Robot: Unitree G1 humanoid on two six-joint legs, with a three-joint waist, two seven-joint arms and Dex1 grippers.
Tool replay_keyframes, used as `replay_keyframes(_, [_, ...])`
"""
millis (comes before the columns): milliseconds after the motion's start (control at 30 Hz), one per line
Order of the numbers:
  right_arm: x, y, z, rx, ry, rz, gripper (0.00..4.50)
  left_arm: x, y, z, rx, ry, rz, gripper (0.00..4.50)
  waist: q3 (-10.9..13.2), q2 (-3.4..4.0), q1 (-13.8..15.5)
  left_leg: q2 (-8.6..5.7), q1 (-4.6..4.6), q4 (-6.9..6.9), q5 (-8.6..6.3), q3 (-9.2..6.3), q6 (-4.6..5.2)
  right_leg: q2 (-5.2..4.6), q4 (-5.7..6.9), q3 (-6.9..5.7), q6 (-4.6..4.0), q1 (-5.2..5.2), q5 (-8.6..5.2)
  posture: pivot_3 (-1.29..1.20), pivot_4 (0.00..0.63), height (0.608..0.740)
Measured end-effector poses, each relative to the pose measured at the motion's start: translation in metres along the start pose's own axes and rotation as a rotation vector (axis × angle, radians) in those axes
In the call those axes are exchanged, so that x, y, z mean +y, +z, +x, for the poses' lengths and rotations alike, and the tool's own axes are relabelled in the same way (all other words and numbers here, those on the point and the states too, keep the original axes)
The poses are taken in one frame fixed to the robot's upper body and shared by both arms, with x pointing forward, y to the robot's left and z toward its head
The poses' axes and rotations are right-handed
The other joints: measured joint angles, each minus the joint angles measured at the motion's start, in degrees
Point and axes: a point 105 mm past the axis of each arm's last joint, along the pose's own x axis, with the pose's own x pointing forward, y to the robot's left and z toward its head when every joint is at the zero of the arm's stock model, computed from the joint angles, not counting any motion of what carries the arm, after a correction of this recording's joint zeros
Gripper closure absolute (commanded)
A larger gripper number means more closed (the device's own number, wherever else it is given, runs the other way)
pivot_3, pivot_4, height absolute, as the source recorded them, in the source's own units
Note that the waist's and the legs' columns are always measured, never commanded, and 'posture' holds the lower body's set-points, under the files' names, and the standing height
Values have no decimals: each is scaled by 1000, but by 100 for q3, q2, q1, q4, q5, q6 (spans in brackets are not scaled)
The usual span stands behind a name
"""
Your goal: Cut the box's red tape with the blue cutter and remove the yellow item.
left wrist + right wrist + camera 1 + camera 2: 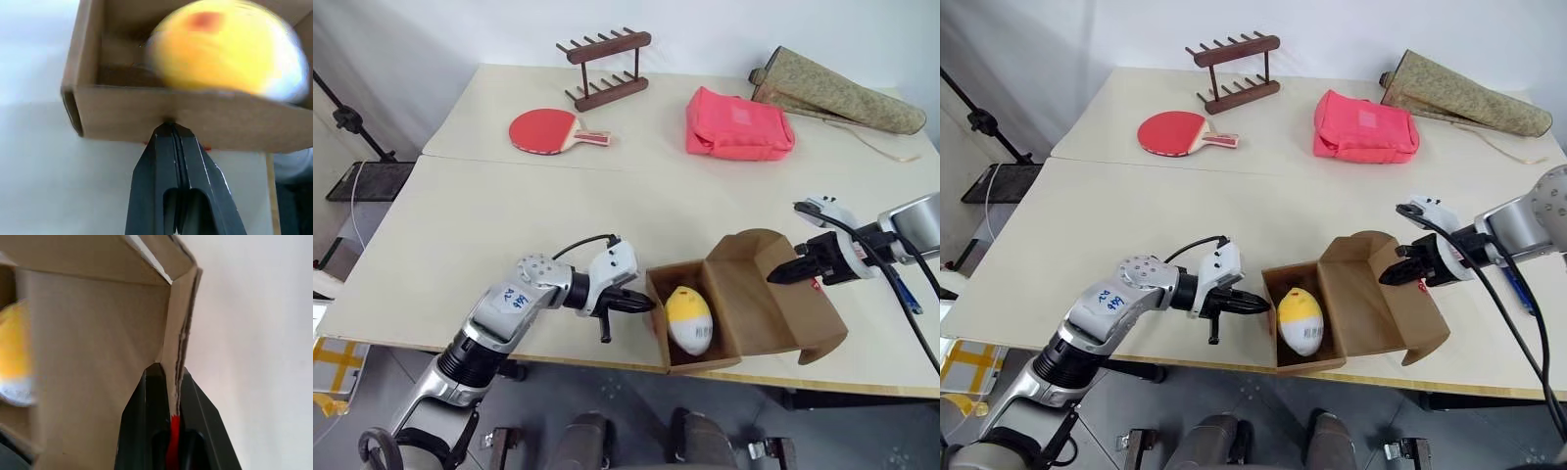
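Right gripper (775, 276) is pinching the edge of the box's opened lid flap, fingers (146, 421) closed tight on the cardboard with a strip of red tape (171, 443) caught between them. Left gripper (646, 305) is sitting shut with nothing in it, its tips touching the outer side wall of the box (759, 313) on the robot's left.

Box is lying open near the front edge of the table (460, 245), lid folded back toward the robot's right. Yellow item (688, 318) is resting inside the open box, whitish end toward the front edge.

Blue cutter (904, 293) is lying on the table to the right of the box, partly hidden behind the right arm and its cable.

Farther back on the table: red paddle (548, 130), wooden rack (605, 69), pink pouch (736, 124), and a long speckled fabric case (842, 92), all well apart from the box.
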Motion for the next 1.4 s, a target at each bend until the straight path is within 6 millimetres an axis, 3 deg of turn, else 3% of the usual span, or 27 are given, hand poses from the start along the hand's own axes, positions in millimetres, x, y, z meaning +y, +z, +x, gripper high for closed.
replay_keyframes(167, [-2,-2,7,-20,15,19,4486,6,1,1,-2,39,-7,4500,2,-2,35,5,3,-5,0,2,0,5,7,-9,0,-1,0,0,150,740])
replay_keyframes(200, [-4,-4,10,-16,13,27,4500,7,-1,-1,10,45,-12,4322,2,-2,35,5,3,-5,0,5,0,5,7,-9,0,-1,0,0,150,740])
replay_keyframes(333, [-9,-11,16,-35,5,45,3640,15,-8,-13,47,86,-40,3463,2,-2,40,6,4,-4,0,12,0,5,8,-10,1,-2,1,0,150,740])
replay_keyframes(467, [-17,-19,13,-129,-28,-18,2293,24,-6,-32,13,134,-94,2249,4,-4,79,5,4,-3,0,5,0,5,14,-13,5,-2,2,0,150,740])
replay_keyframes(533, [-20,-22,-1,-303,13,-166,1785,29,-10,-56,-17,173,-133,1766,7,-6,89,4,7,-15,-1,11,-1,8,8,-12,11,-3,5,0,150,740])
replay_keyframes(567, [-18,-21,-11,-388,51,-243,1736,31,-15,-69,-28,195,-149,1689,8,-6,74,4,14,-26,-2,18,-2,8,8,-12,13,-3,5,0,150,740])
replay_keyframes(600, [-16,-20,-23,-462,81,-329,1437,32,-22,-83,-34,222,-167,1283,8,-6,56,4,25,-26,-3,32,-1,8,13,-9,14,-3,5,0,150,740])
replay_keyframes(667, [-13,-20,-41,-556,92,-462,970,26,-26,-98,-79,205,-146,853,9,-8,23,10,32,-27,-3,48,-1,8,10,-10,15,0,6,0,150,740])
replay_keyframes(767, [-7,-31,-67,-703,143,-652,21,4,-65,-134,-31,176,-144,9,24,-27,-74,25,55,-34,-5,56,-7,17,9,-10,10,14,4,0,150,740])
replay_keyframes(833, [-9,-41,-74,-708,146,-702,21,4,-77,-157,-28,223,-157,9,51,-21,-80,25,77,-31,-4,79,-5,13,6,11,5,29,1,0,150,740])
replay_keyframes(967, [6,-59,-69,-682,212,-854,21,0,-71,-190,-61,262,-104,9,65,-24,-61,23,118,-30,-11,88,-18,1,12,36,-4,51,6,0,150,740])
replay_keyframes(1067, [24,-84,-54,-705,264,-935,21,-15,-71,-212,-35,203,-244,9,73,-36,-62,32,118,-33,-27,82,-45,7,57,50,-5,28,7,0,150,740])
replay_keyframes(1167, [33,-103,-49,-708,253,-945,21,-18,-53,-221,0,156,-250,9,85,-12,-31,23,118,-33,-21,87,-26,3,71,62,-5,19,7,0,150,740])
replay_keyframes(1267, [33,-103,-59,-737,174,-944,21,-8,-25,-210,-6,116,-129,9,89,-5,-1,17,121,-32,-27,100,-36,2,64,83,-4,21,7,0,150,740])
replay_keyframes(1333, [27,-115,-57,-723,147,-897,21,11,18,-182,-90,62,6,9,90,-20,176,9,112,-21,-20,74,-29,14,68,92,-1,29,9,0,150,740])
replay_keyframes(1367, [26,-122,-58,-708,136,-879,21,19,48,-155,-101,-10,80,9,94,-41,259,4,102,-17,-4,74,-10,18,65,100,0,31,10,0,150,740])
replay_keyframes(1400, [26,-127,-59,-695,126,-875,21,20,66,-137,-84,-67,121,9,92,-47,281,-1,103,-17,3,81,2,18,69,113,4,27,13,0,150,740])
